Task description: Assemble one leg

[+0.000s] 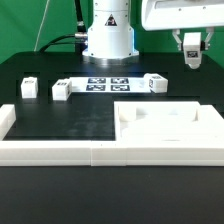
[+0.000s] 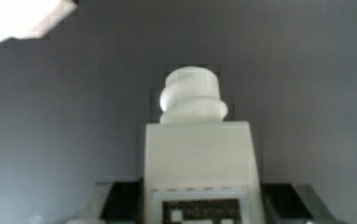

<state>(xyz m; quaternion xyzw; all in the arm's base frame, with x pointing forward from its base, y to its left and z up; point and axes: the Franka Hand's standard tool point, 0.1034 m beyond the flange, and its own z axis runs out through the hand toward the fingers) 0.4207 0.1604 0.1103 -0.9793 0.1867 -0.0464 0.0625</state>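
My gripper (image 1: 192, 48) hangs high at the exterior view's right, above the back of the table. It is shut on one leg (image 1: 192, 58), a small white block. In the wrist view the gripper (image 2: 201, 208) holds this leg (image 2: 201, 150) between its dark fingers (image 2: 125, 200). The leg's rounded peg (image 2: 193, 92) points away from the gripper and its tag (image 2: 201, 212) sits low between the fingers. Three other legs stand on the black table: two at the left (image 1: 29, 87) (image 1: 62, 90) and one right of the marker board (image 1: 153, 83).
The marker board (image 1: 108, 84) lies in front of the robot base (image 1: 107, 35). A large flat white panel (image 1: 200, 135) with recesses lies at the front right. A white rail (image 1: 45, 150) runs along the front left. A white patch (image 2: 24, 20) fills one corner of the wrist view.
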